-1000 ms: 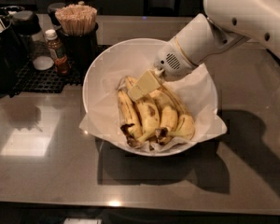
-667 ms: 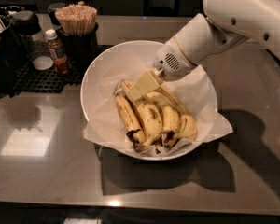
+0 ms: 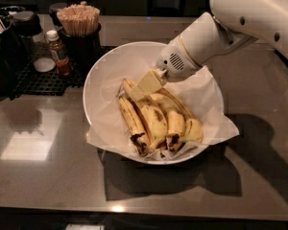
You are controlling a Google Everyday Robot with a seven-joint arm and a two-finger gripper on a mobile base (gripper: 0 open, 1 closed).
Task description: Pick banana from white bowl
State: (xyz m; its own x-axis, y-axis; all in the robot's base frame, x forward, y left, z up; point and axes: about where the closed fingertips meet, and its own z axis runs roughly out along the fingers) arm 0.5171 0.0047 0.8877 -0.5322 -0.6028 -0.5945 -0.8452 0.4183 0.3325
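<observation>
The white bowl (image 3: 98, 75) stands in the middle of the counter, lined with crumpled white paper. It holds several bananas side by side. The banana (image 3: 153, 122) is the long speckled one in the middle, with a dark blotch. A slimmer banana (image 3: 132, 123) with a black tip lies to its left, and shorter bananas (image 3: 185, 126) lie to its right. My gripper (image 3: 146, 84) reaches in from the upper right on the white arm. It sits down on the far ends of the bananas, over the long banana's far end.
A dark cup of wooden stir sticks (image 3: 79, 25) and a small brown sauce bottle (image 3: 57, 51) stand on a black mat (image 3: 38, 78) behind the bowl on the left. Dark containers (image 3: 5, 47) stand at the far left. The counter's front edge runs along the bottom.
The gripper has stayed at the bananas' far ends. The bowl and bananas sit slightly lower in the view than before.
</observation>
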